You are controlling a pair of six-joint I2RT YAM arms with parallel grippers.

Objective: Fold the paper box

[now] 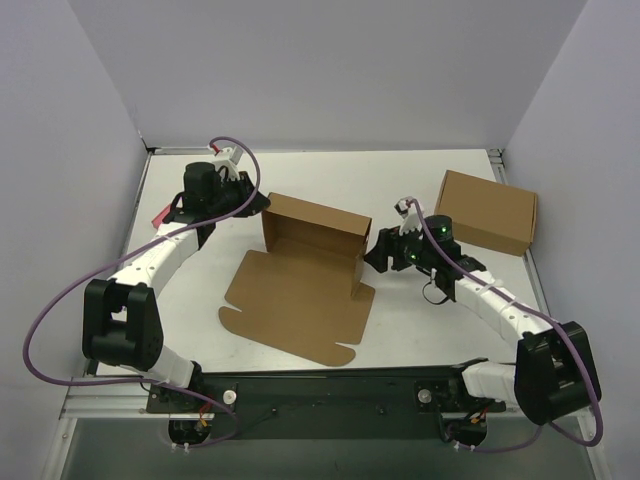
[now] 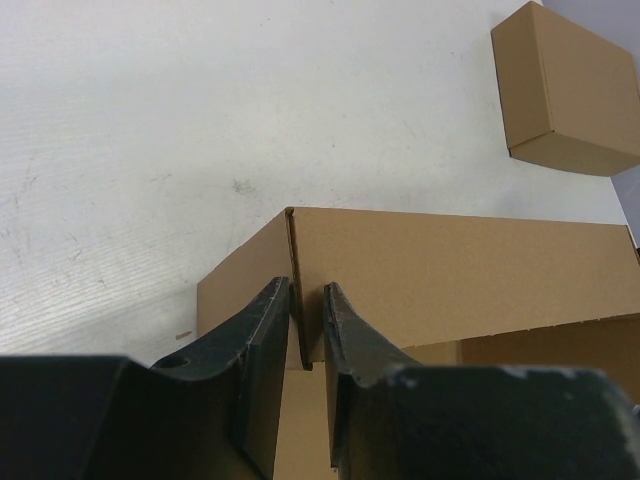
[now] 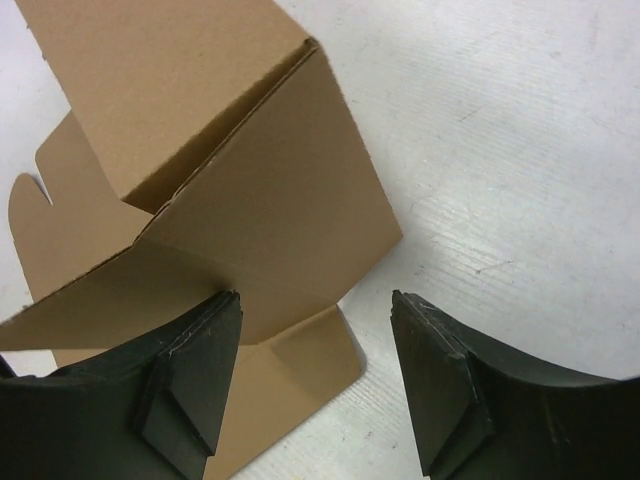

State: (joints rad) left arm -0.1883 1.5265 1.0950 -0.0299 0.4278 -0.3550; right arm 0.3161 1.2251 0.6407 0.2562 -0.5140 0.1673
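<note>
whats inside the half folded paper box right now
Nothing but its own bare cardboard floor and walls shows inside the paper box. The far-left corner is partly covered by the left gripper pinching that wall.

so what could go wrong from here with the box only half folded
The left fingers pinch just a thin wall edge at a corner of the box; a pull might crease it or let it slip out. The right fingers are open and hold nothing, so the side flap beside them could spring back. The second box sits close to that arm and might get bumped.
</note>
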